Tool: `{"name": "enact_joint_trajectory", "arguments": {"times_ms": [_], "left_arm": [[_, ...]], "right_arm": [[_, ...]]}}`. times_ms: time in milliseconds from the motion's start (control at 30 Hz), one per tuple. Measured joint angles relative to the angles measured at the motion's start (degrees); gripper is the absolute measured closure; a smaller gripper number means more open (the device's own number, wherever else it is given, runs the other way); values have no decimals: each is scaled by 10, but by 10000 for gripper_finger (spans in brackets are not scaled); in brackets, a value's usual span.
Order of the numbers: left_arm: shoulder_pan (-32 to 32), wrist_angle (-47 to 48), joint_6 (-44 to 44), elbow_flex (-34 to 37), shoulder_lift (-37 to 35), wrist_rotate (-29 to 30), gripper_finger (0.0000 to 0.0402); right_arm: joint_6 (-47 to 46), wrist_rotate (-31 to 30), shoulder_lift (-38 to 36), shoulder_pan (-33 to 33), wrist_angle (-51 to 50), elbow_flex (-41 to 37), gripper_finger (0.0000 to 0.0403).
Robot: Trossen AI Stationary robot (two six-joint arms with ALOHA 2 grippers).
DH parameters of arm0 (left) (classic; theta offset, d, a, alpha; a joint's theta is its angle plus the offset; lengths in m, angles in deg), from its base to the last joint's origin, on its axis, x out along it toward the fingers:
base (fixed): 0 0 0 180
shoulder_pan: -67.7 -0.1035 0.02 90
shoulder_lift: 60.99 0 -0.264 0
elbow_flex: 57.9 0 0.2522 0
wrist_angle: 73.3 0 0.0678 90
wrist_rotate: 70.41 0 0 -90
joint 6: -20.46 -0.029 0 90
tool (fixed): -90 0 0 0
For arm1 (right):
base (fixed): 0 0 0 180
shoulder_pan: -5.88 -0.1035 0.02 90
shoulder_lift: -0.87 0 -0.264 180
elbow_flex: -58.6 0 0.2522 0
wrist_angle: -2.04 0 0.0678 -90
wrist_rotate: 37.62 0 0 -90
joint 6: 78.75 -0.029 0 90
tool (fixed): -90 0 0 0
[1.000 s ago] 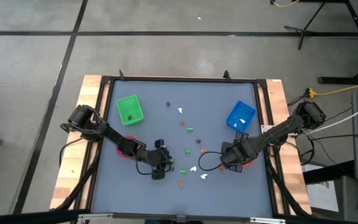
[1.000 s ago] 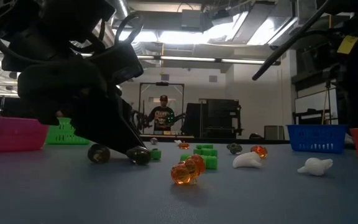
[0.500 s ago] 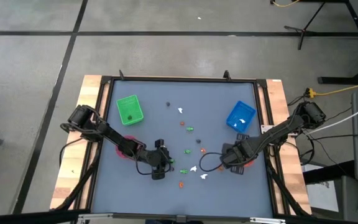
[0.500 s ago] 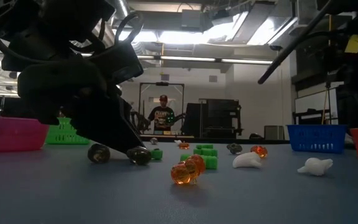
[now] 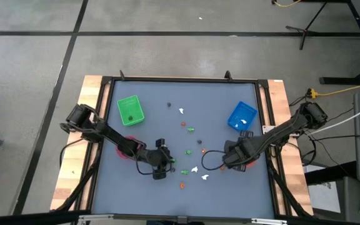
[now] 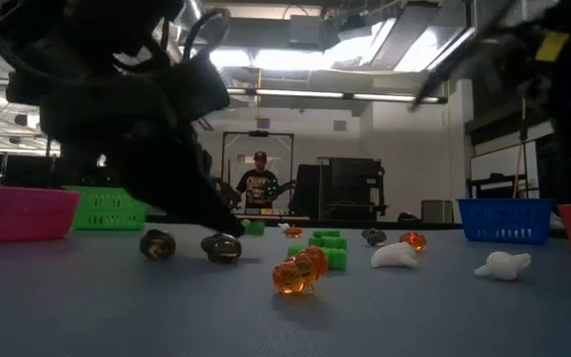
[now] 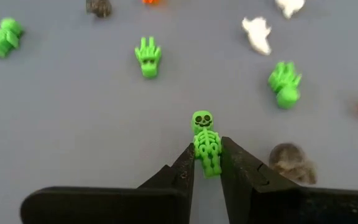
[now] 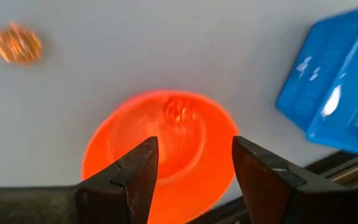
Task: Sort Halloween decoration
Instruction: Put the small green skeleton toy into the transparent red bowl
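Tiny white, orange, green and dark Halloween figures (image 5: 192, 150) lie scattered on the middle of the grey table. My left gripper (image 5: 169, 162) (image 7: 207, 163) is shut on a green skeleton figure (image 7: 205, 142). In the low view this skeleton (image 6: 255, 228) shows at the fingertips, above the table. My right gripper (image 5: 233, 155) (image 8: 194, 148) is open and hovers over the orange bowl (image 8: 123, 152), touching nothing. One orange figure (image 8: 178, 112) lies inside that bowl. My left gripper pinches the green skeleton by its ribs and legs (image 7: 209, 158) between the two fingers. Its skull (image 7: 202, 120) sticks out past the fingertips. The fingers slant down from the table's left side and lie along the figure, which is lifted clear of the table.
The green tray (image 5: 130, 109) sits far left and the blue tray (image 5: 242, 117) far right. A pink bowl (image 6: 18, 213) is under the left arm. Two dark figures (image 6: 157, 243) (image 6: 221, 248) lie just below the left gripper. A person (image 6: 259, 186) stands far behind the table.
My left gripper has risen a little off the table with the green skeleton, which now hangs clear above the two dark figures that stayed put. My right arm has moved slightly upward and shows blurred.
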Motion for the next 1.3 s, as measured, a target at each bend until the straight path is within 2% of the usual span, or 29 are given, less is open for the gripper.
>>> {"name": "enact_joint_trajectory", "arguments": {"times_ms": [233, 500, 967, 1133, 1300], "left_arm": [[0, 24, 0, 0, -49, -1, 360], [0, 133, 2, 0, -150, -3, 360], [0, 331, 8, 0, -348, -3, 360], [0, 457, 76, 0, -419, -9, 360], [0, 584, 166, 0, -464, -45, 360]], "right_arm": [[31, -50, 0, 0, 0, 43, 198], [50, -120, 0, 0, 20, 53, 198], [67, -125, 0, 0, 64, 53, 198], [110, -125, 0, 0, 101, 53, 198], [150, -125, 0, 0, 142, 53, 198]]}}
